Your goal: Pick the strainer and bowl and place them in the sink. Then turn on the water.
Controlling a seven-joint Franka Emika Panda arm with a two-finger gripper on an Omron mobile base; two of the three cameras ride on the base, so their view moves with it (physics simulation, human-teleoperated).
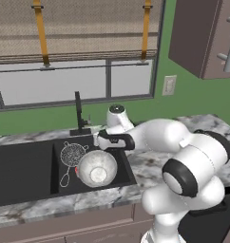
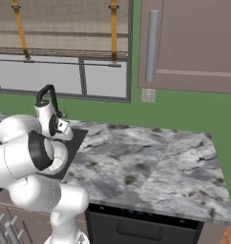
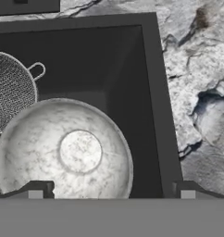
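Arm bent forward-left, wrist turned down, gripper point(image 3: 111, 192) jaws spread wide, holding nothing.

The grey marbled counter point(image 1: 150, 171) carries the black sink point(image 1: 22, 171), and in the sink's right basin the bowl point(image 1: 97, 168) sits at the near right, with the strainer point(image 1: 71, 154) touching it just to its far left.

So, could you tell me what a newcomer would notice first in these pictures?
Probably the speckled bowl lying in the right basin of the black sink, with the mesh strainer beside it. Just above hangs the white arm's open gripper, close to the tall black faucet.
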